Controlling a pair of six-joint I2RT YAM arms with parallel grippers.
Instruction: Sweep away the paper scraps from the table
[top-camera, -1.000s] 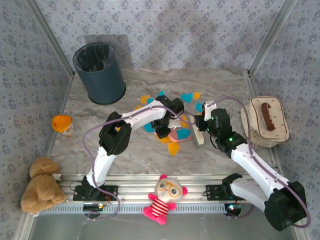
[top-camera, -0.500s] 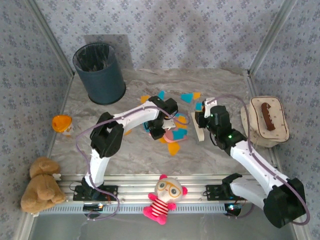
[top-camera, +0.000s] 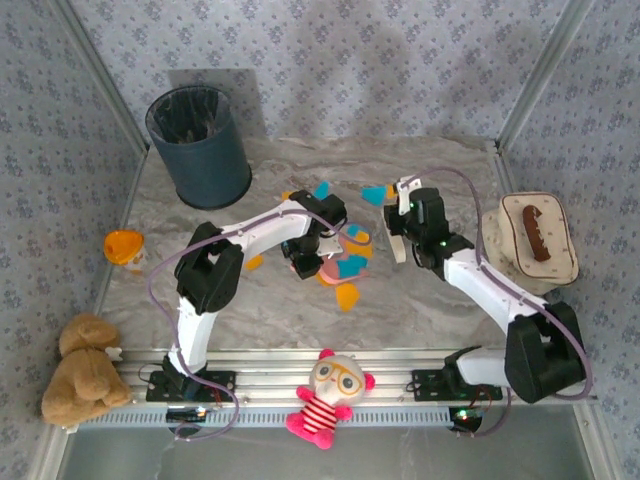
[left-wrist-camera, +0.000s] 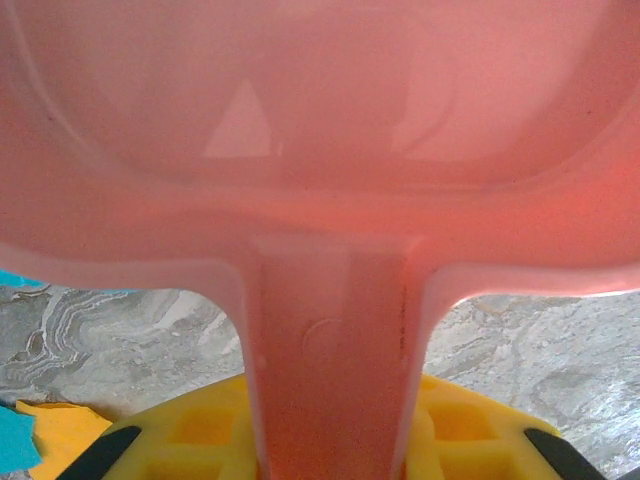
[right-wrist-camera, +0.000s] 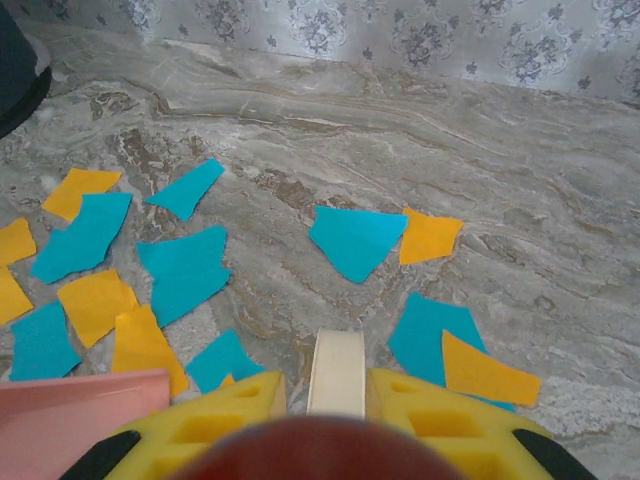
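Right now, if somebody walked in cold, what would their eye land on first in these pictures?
First, the paper scraps, bright orange and cyan bits strewn across the middle of the grey marble table. Next, the pink dustpan among them, its handle clamped in the left arm's jaws, while the right arm's jaws hold a cream tool at the pile's right edge. After that, the dark bin at the far left.

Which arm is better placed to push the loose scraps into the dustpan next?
Right. The right gripper holds the brush, with paper scraps lying just ahead of it; the left gripper is busy holding the pink dustpan.
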